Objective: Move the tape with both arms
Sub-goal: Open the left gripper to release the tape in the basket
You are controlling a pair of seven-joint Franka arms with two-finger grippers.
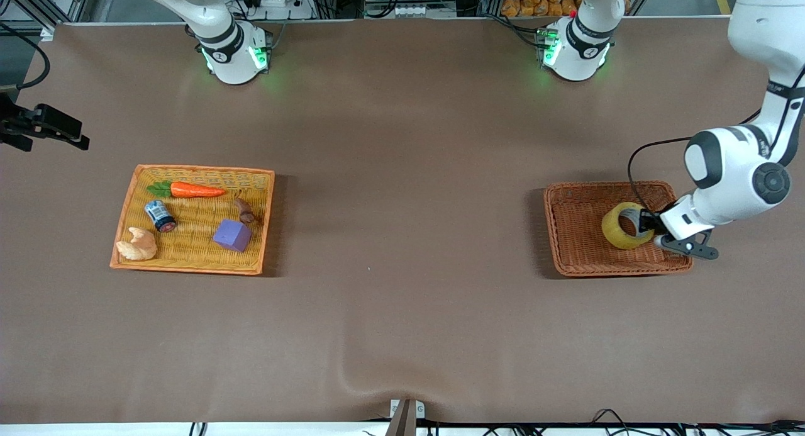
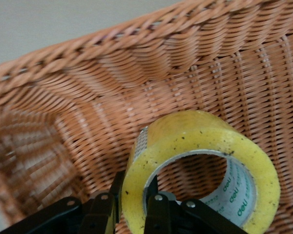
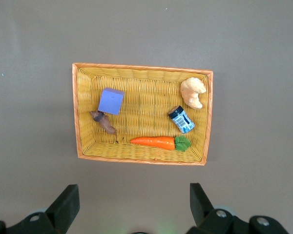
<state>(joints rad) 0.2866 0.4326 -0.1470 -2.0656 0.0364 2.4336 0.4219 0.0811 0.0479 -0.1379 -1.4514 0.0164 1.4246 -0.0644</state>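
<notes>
The closing step of the transfer is shown: the tape (image 1: pixel 624 227) is gripped by the left gripper (image 1: pixel 646 223), whose fingers (image 2: pixel 103 213) are closed across the wall of the roll, one on the outer face and one inside the core. The roll is held on edge, tilted, inside the brown basket (image 1: pixel 569 234) at the left arm's end of the table; whether it is touching the basket floor or is just clear of it cannot be told. In the left wrist view the basket's woven wall (image 2: pixel 136 73) is seen rising directly ahead of the gripper.

The next move is judged to call for opening the left gripper to leave the roll in the brown basket, then withdrawing the arm.

The right gripper (image 3: pixel 132 207) is held high with its fingers wide apart and nothing between them; the right arm waits. Directly beneath it lies the yellow tray (image 1: pixel 129 200). In the tray are seen a carrot (image 1: pixel 187 189), a small can (image 1: pixel 160 215), a croissant (image 1: pixel 138 245), a purple cube (image 1: pixel 232 235) and a small brown item (image 1: pixel 245 211) that cannot be identified. In the brown basket nothing but the tape is seen.
</notes>
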